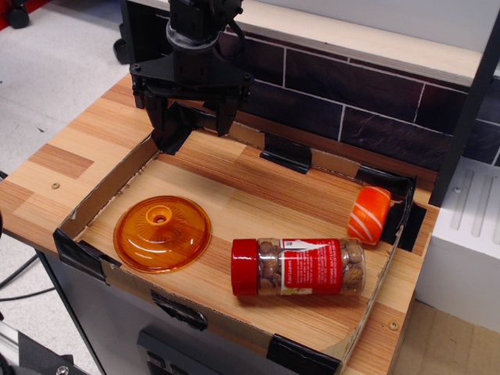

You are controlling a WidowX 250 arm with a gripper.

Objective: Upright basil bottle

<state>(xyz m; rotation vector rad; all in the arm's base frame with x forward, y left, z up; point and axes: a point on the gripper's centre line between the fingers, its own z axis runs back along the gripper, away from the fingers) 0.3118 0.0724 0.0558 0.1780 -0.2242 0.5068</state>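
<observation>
observation.image: basil bottle (298, 266) far from gripper (191, 125)

A wooden table (86, 148) with striped grain fills the middle of the frame, ringed by a low cardboard wall (109, 187) taped at the corners. On it, lower centre, the basil bottle (298, 266) lies on its side, red cap pointing left. An orange lid (162, 233) rests flat at lower left. A small orange white-striped piece (369, 214) sits at right against the wall.
</observation>
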